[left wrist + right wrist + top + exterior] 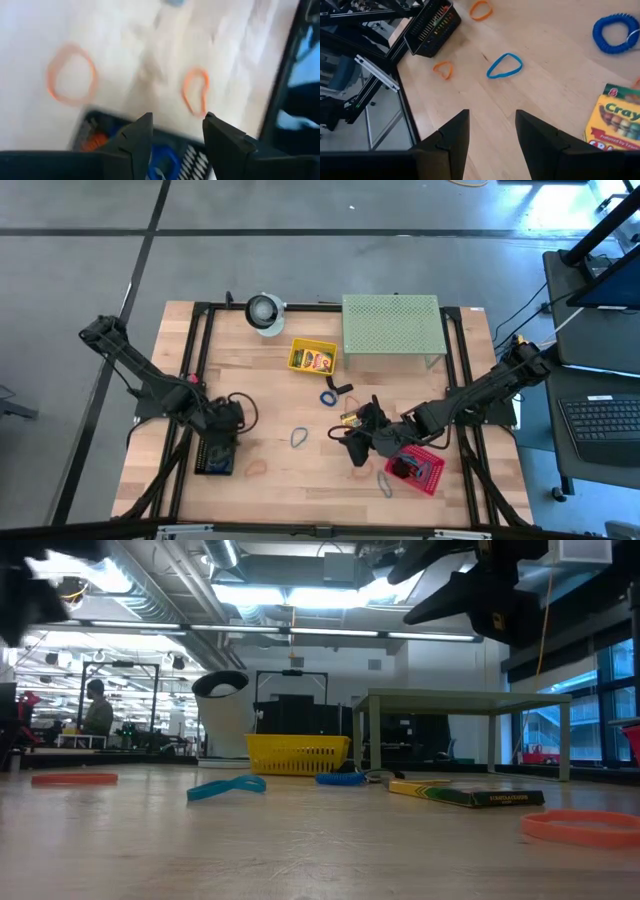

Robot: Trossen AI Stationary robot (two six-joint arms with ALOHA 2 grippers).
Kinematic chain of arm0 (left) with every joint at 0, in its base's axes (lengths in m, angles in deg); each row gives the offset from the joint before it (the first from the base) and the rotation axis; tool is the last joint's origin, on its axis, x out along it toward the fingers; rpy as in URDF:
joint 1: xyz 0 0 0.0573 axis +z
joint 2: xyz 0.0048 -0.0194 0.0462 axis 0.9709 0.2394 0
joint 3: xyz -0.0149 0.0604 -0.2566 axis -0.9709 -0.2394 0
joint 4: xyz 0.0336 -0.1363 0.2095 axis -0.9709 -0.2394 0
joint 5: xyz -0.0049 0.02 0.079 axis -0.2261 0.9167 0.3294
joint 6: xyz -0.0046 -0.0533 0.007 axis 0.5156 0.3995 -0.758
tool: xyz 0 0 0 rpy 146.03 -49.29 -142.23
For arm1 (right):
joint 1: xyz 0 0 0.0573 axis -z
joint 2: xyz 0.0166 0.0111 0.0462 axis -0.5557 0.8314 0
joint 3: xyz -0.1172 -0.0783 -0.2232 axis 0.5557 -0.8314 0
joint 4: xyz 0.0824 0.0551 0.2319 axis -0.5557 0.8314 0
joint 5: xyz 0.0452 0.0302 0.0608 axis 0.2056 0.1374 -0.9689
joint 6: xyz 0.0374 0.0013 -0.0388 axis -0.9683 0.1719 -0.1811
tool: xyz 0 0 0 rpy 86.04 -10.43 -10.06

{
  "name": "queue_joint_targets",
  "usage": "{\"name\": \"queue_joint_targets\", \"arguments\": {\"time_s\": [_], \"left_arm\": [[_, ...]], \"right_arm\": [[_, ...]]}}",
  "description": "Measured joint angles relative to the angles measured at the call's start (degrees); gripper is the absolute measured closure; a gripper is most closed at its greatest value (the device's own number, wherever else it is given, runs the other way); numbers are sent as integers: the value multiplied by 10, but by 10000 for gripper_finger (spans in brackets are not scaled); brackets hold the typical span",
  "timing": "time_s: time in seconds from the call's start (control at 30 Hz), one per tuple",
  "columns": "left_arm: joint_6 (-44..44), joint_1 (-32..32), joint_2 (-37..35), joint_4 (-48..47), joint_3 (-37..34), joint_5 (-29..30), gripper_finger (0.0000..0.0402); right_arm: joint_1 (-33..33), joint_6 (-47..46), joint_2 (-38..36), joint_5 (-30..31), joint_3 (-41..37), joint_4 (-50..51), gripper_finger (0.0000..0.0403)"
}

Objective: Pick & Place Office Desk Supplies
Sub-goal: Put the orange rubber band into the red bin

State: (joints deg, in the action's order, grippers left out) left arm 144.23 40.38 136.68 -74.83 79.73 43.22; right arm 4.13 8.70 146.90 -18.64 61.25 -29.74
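Observation:
My left gripper (226, 426) hangs open just above the black basket (215, 455) at the table's near left; a blue band (162, 160) and something orange lie in the basket. Two orange bands (70, 75) (196, 91) rest flat on the wood beyond it. My right gripper (360, 446) stands open above the table's near middle, with nothing between its fingers (452, 135). A blue rubber band (505, 66), a blue coil (616, 32) and a crayon box (620, 120) lie flat ahead of it.
A red basket (415, 470) sits at the near right and a yellow basket (312, 357) with a crayon box at the far middle. The pale green perforated stand (390, 325) and a white desk lamp stand along the far edge. A greyish band (385, 483) lies near the front.

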Motion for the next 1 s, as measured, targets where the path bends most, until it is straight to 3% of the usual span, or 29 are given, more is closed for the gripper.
{"name": "queue_joint_targets", "arguments": {"time_s": [0.1, 0.33, 0.67, 1.0], "left_arm": [[-59, 27, 14, 5, -2, 36, 244], [-173, 107, 86, 2, -5, 42, 263], [-278, 175, 192, 9, -5, 9, 264], [-311, 221, 243, 56, -12, -46, 261]], "right_arm": [[0, 9, 0, 15, 0, 0, 241], [2, 10, 0, 23, 0, 0, 241], [2, 8, 0, 21, 0, 0, 241], [2, 8, 0, 17, 0, 0, 241]]}}
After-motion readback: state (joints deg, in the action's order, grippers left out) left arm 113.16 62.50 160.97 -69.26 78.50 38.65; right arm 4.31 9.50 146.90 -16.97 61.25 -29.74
